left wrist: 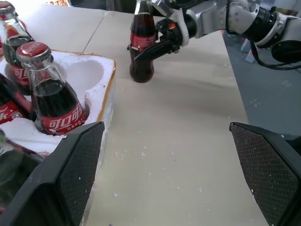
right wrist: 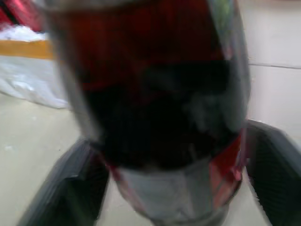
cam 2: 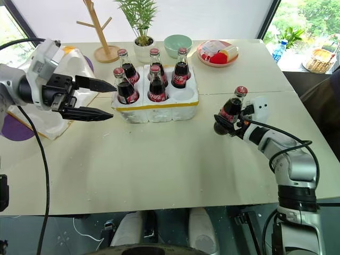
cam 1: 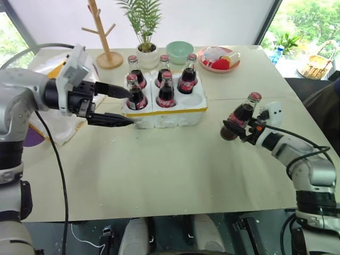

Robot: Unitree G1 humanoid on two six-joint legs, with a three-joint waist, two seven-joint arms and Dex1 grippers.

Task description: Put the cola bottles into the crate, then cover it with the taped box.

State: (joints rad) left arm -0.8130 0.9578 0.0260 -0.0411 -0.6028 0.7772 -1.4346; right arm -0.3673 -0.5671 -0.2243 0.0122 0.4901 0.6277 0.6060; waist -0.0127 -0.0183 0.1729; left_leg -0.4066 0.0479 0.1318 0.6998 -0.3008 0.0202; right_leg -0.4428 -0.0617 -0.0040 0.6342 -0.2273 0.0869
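Meanwhile right fingers (cam 1: pixel 237 129) clamp a red-labelled cola bottle (cam 1: pixel 243 115), its writing illegible; left fingers (cam 1: pixel 121 106) spread wide.

Five cola bottles (cam 1: pixel 166 89) standing in the crate (cam 1: pixel 175 112), just past the wide-open left end effector (cam 1: pixel 123 106). Sixth bottle (cam 1: pixel 241 116) upright, clamped in the right end effector (cam 1: pixel 237 127), low over the table (cam 1: pixel 175 170), well apart from the crate.

Head pair high over table (cam 1: pixel 175 175); wrist views low, both on bottle (left wrist: pixel 142 44).
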